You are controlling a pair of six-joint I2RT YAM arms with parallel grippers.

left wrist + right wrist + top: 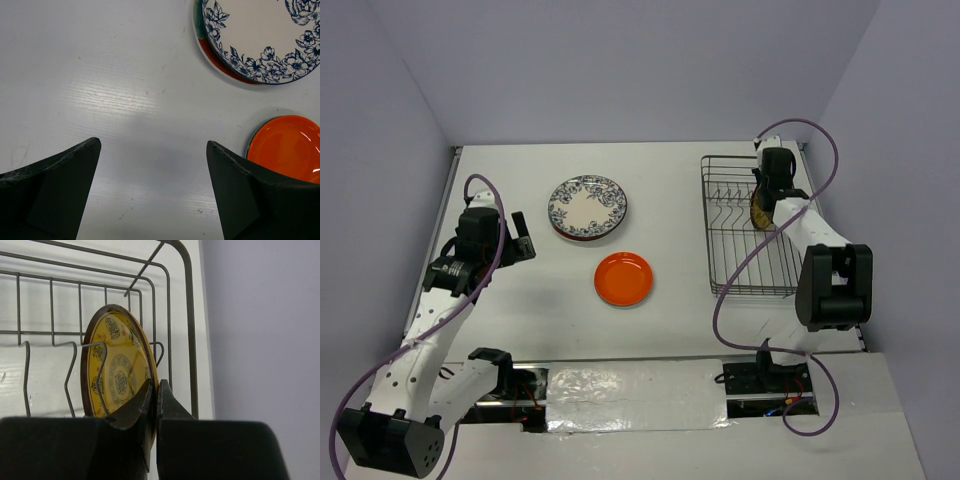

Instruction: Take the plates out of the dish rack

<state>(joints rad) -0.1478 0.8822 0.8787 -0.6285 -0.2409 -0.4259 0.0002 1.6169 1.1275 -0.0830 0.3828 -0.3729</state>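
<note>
Right jaws pinched shut on the rim of the yellow patterned plate (pixel 117 365), which stands upright between tines in the far half of the dish rack (pixel 189 315), right side of the worktop (pixel 520 300). Left jaws wide apart, gripping nothing, over bare worktop. White floral plate (pixel 260 30) tops a stack, with the orange plate (pixel 290 147) flat near it.

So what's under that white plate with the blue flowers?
A crescent of teal and red rim peeks out from beneath the floral plate. Everything else below is covered, so I cannot tell whether that is one plate or several stacked.
</note>
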